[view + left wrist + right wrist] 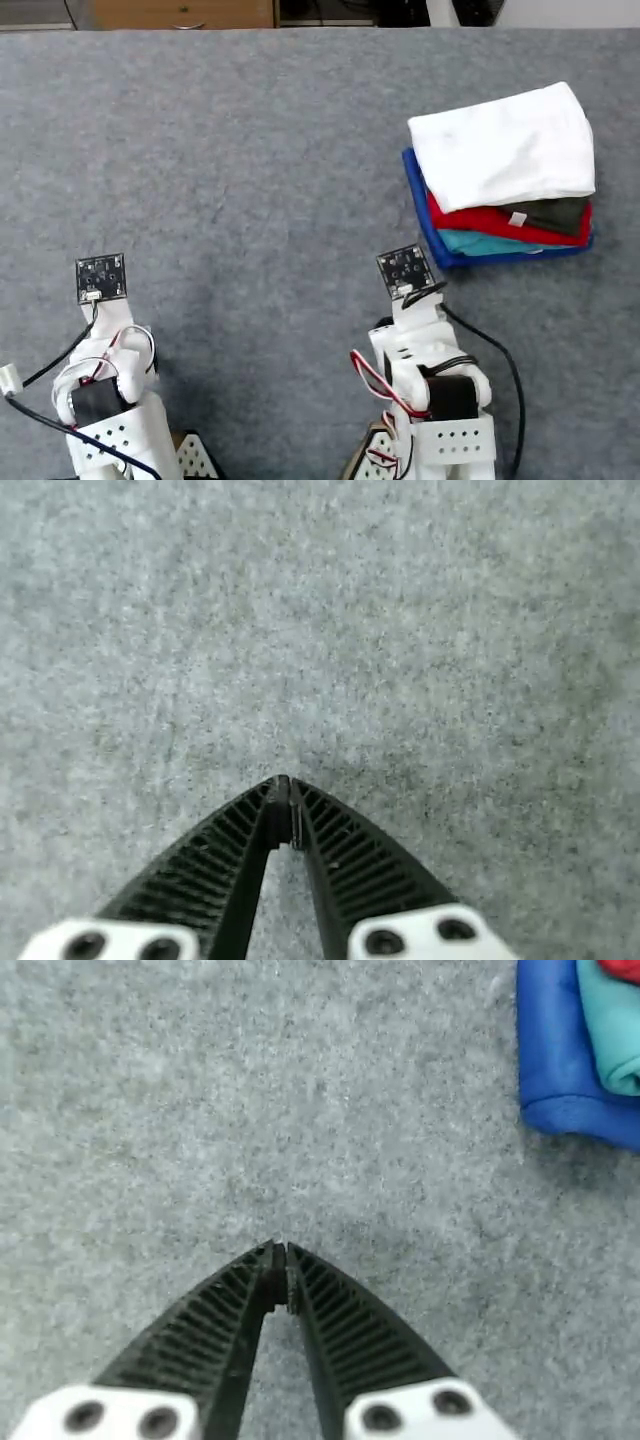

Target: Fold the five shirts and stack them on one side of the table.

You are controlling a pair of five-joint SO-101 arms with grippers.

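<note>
Both grippers clenched on nothing; five folded shirts stacked at the table's right side.

The left gripper has its ribbed black tips pressed together, holding nothing, above the grey felt table. The right gripper is likewise closed tight, near the stack but apart from it. From the top the stack runs white shirt, dark shirt, red shirt, teal shirt, blue shirt. A wooden cabinet stands beyond the far edge.
</note>
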